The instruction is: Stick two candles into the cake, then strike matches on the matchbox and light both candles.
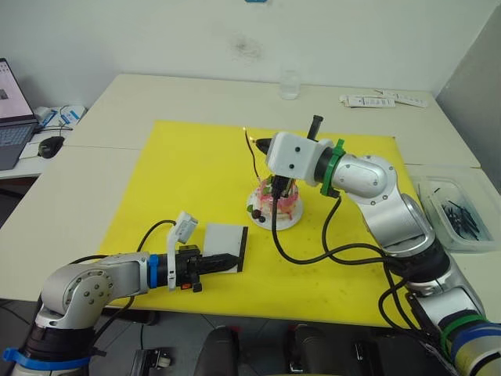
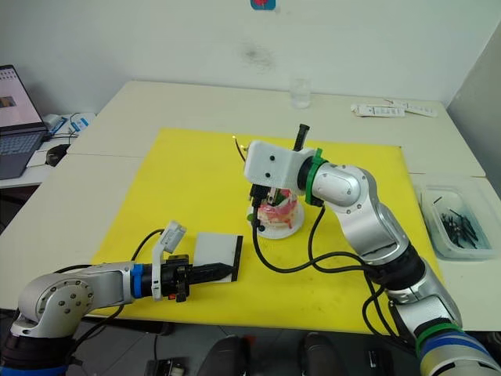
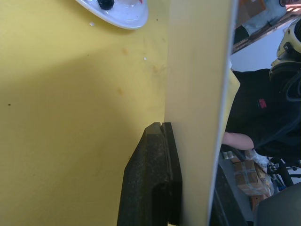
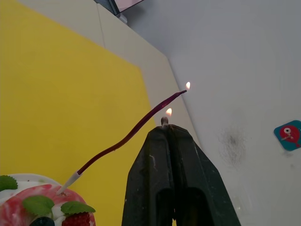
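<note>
We have flame: in the right wrist view a candle (image 4: 134,129) rises out of the cake (image 4: 35,207), its white lower end stuck in the pink top beside green leaves and a red strawberry, and its wavy dark stem leans away to a tip that burns with a small flame. Just beside and below that tip, a match (image 4: 164,120) pokes out from between the fingertips of the right gripper (image 4: 168,131), and it too carries a flame. Those two black fingers are pressed together with the match pinched at their very end, only its short stub showing. The two flames sit near each other but apart.

From the head camera we see the cake (image 1: 275,205) on its small white plate (image 1: 290,222), around the middle of the yellow mat (image 1: 188,172), with the right gripper (image 1: 275,186) hanging directly over it and the candle (image 1: 252,153) arching up to its left. We cannot make out a second candle from here.

Nearer to us on the mat lies the matchbox (image 1: 225,246), flat and white with its black strip along the side toward the cake. The left gripper (image 1: 227,261) reaches to its near edge; in the left wrist view the box (image 3: 200,103) stands between the fingers (image 3: 150,183), clamped, with the plate's rim beyond.

Off the mat on the table (image 1: 196,98), a clear tray (image 1: 454,211) on the right holds dark sticks, and a glass (image 1: 290,84) stands at the far side.
</note>
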Motion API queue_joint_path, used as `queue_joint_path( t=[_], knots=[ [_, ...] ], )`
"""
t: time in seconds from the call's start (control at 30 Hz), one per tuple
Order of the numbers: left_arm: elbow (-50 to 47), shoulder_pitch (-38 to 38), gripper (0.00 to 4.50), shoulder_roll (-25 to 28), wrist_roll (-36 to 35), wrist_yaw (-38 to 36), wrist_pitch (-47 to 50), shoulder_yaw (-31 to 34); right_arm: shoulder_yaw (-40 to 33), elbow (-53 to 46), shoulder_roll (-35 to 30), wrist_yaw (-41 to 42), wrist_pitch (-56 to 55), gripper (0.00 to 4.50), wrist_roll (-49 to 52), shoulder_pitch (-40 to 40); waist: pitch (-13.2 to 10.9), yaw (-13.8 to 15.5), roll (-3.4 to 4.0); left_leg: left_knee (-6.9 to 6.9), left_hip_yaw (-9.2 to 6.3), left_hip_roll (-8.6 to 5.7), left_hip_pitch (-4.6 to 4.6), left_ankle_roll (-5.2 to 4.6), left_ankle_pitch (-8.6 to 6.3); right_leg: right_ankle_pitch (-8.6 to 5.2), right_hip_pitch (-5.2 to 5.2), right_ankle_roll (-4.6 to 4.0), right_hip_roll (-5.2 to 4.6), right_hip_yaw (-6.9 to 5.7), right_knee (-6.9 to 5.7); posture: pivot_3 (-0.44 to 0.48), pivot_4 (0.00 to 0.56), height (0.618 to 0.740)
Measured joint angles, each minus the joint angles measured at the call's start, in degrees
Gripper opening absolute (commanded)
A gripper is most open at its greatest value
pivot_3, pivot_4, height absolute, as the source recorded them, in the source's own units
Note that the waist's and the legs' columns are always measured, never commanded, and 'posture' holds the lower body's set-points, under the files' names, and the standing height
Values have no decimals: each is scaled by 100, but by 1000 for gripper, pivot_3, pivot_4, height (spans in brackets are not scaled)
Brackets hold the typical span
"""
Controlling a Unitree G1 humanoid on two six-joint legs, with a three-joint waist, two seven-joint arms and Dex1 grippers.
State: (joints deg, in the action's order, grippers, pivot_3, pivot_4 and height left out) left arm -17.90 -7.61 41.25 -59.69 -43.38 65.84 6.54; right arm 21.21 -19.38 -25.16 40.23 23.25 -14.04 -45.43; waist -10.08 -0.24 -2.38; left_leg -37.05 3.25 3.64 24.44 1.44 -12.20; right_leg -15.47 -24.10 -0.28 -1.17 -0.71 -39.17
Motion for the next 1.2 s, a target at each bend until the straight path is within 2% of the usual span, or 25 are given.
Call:
queue_joint_path(
  t=[0.27, 0.43, 0.6, 0.67, 0.73, 0.83, 0.9, 1.0, 1.2],
  knots=[
    [31, -71, 0, 0, 3, -28, 2, -33, -210, -520, -26, 133, 257, 33, 245, 264, 0, 0, 0, -1, -1, 0, -1, 0, 0, 0, 1, 2, 0, -2, -3, 0, 150, 706],
    [45, -228, 0, 3, -66, -138, 108, -66, -549, -1189, 23, 311, 676, 33, 871, 611, 1, 4, -1, -1, -3, 0, -1, 1, 1, 0, 2, 2, 1, -2, -3, 0, 150, 706],
    [-26, -326, 0, 109, -323, -369, 379, -105, -1351, -2277, -485, 609, 1642, 33, 1746, 1378, 0, 18, -1, -1, -3, -3, -1, 1, 1, -12, 5, 25, -2, -3, 1, 0, 150, 706],
    [-88, -391, 0, 113, -342, -406, 410, -163, -1838, -2651, -813, 654, 2056, 33, 1933, 1848, 1, 37, -2, -2, -6, -5, -1, 2, 1, -14, 8, 28, -3, -5, 1, 0, 150, 706],
    [-148, -431, 0, 104, -358, -447, 431, -224, -2626, -2889, -1296, 698, 2531, 33, 1996, 2607, 2, 60, -2, -2, -2, -7, -3, 2, 1, -13, 10, 30, -4, -3, 4, 0, 150, 706],
    [-201, -460, 0, 22, -362, -479, 471, -319, -3689, -2763, -1675, 606, 2773, 33, 1955, 3433, 4, 50, 2, -4, 4, -9, -10, 1, 1, -11, 13, 36, -2, 4, 4, 0, 150, 706],
    [-201, -480, 0, -34, -355, -476, 479, -405, -4164, -2561, -1689, 471, 2810, 33, 1938, 3662, 4, 11, 3, -4, 8, -9, -17, 1, 2, -5, 14, 36, 1, 8, 3, 0, 150, 706],
    [-205, -530, 0, -172, -340, -473, 478, -511, -4816, -1604, -1553, -91, 2810, 33, 1849, 3784, 4, -6, 3, -1, 4, -11, -61, 0, 2, -5, 55, 33, 7, 6, 6, 0, 150, 706],
    [-208, -555, 0, -409, -324, -339, 470, -527, -5007, 274, -1491, -865, 2419, 33, 1684, 3671, 10, -8, 13, -1, 7, -12, -63, -1, 2, -5, 59, 31, 12, 14, 6, 0, 150, 706]
  ],
)
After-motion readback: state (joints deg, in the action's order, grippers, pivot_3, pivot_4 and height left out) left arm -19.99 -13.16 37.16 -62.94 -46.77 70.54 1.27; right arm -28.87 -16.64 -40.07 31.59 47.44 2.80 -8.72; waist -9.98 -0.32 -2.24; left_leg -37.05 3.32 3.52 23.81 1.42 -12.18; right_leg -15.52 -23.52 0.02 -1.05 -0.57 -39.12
